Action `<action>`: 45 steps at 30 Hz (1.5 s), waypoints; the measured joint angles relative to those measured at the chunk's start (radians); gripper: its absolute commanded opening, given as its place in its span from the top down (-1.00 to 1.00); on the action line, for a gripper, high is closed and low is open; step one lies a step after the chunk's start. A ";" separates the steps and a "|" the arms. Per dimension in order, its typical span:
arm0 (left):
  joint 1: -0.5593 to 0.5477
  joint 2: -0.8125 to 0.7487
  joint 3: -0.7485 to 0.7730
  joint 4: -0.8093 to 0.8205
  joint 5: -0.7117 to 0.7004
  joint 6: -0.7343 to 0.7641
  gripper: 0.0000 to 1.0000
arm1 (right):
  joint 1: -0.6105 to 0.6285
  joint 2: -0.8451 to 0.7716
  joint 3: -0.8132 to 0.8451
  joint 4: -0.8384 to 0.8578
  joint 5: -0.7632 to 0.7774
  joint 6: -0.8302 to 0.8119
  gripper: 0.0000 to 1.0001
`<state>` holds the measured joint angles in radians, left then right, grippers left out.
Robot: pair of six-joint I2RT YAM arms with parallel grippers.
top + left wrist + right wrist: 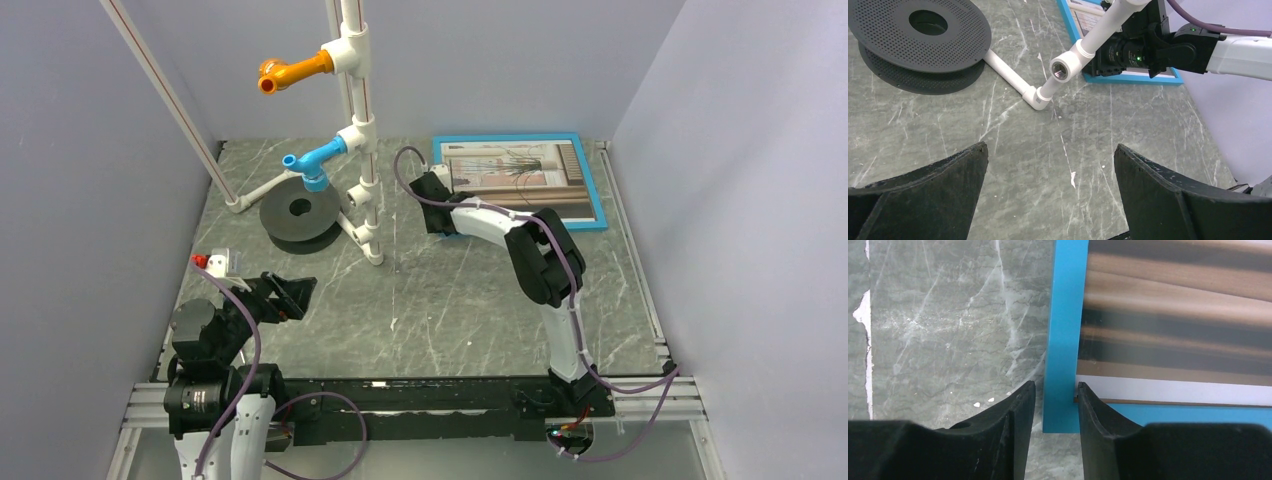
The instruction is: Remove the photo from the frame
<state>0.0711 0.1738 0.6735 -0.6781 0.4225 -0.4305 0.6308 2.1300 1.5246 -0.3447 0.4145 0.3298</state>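
Right fingers (right wrist view): the right gripper (1055, 390) is narrowly parted. Its fingers (1013, 430) bracket the blue border of the frame (1063, 330) near a corner. A sliver of the table (948, 315) shows beside the outer finger, so no clamp is evident.
Photo (right wrist view): the photo (1173, 315) lies inside the border, at 2 o'clock from the fingertips, with the inner fingertip at its edge.
Left fingers (left wrist view): the left gripper (1050, 147) is spread wide and holds nothing. The frame is at 1 o'clock, well apart, beyond the white pipe stand (1068, 65).
Layout (top view): the frame lies flat at 1 o'clock on the table, long axis running 9 to 3. The right gripper is at its 7 o'clock corner, the left gripper at 8 o'clock near its base.
Governing relation: the right arm is much nearer. The photo probably has to be reached inward from this corner.
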 measured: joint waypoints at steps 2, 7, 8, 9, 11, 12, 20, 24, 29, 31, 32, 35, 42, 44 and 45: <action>0.000 0.000 0.000 0.000 0.001 0.000 -0.98 | 0.005 0.004 0.002 0.000 0.021 0.004 0.32; 0.000 0.000 -0.001 0.000 0.003 0.000 -0.98 | 0.020 0.018 0.005 0.010 0.071 0.007 0.41; 0.000 0.000 -0.002 0.000 0.003 0.000 -0.98 | 0.025 0.020 0.005 0.011 0.084 0.006 0.42; 0.000 0.000 -0.003 0.000 0.003 0.000 -0.98 | 0.031 0.023 0.005 0.014 0.101 0.005 0.45; 0.000 0.000 -0.005 0.000 0.003 0.000 -0.98 | 0.039 0.027 0.005 0.021 0.129 0.001 0.54; 0.000 0.000 -0.005 0.000 0.003 0.000 -0.98 | 0.043 0.028 0.003 0.024 0.139 0.000 0.59; 0.000 0.003 -0.006 0.002 0.027 0.000 -0.98 | 0.047 -0.037 -0.100 0.093 0.122 0.000 1.00; 0.000 0.027 -0.028 0.050 0.129 -0.023 -0.83 | 0.047 -0.139 -0.204 0.082 0.048 0.003 1.00; 0.000 0.024 -0.134 0.126 0.267 -0.135 -0.78 | 0.047 -0.316 -0.357 0.080 -0.050 0.012 1.00; -0.001 0.008 -0.161 0.145 0.302 -0.190 -0.74 | 0.047 -0.393 -0.413 0.079 -0.081 0.015 1.00; -0.005 -0.006 -0.178 0.181 0.326 -0.233 -0.73 | 0.047 -0.437 -0.446 0.080 -0.097 0.018 1.00; -0.030 -0.029 -0.227 0.289 0.363 -0.338 -0.70 | 0.047 -0.557 -0.525 0.075 -0.140 0.022 1.00; -0.361 0.094 -0.238 0.391 0.230 -0.402 -0.67 | 0.047 -0.686 -0.589 0.070 -0.208 0.041 1.00; -0.527 0.175 -0.217 0.417 0.139 -0.397 -0.69 | 0.047 -0.693 -0.589 0.067 -0.216 0.048 1.00; -0.588 0.205 -0.208 0.429 0.094 -0.395 -0.71 | 0.047 -0.695 -0.589 0.066 -0.217 0.050 1.00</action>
<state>-0.5167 0.3786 0.4656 -0.2493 0.5163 -0.8257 0.6781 1.4353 0.9352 -0.2787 0.1970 0.3794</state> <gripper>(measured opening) 0.835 0.261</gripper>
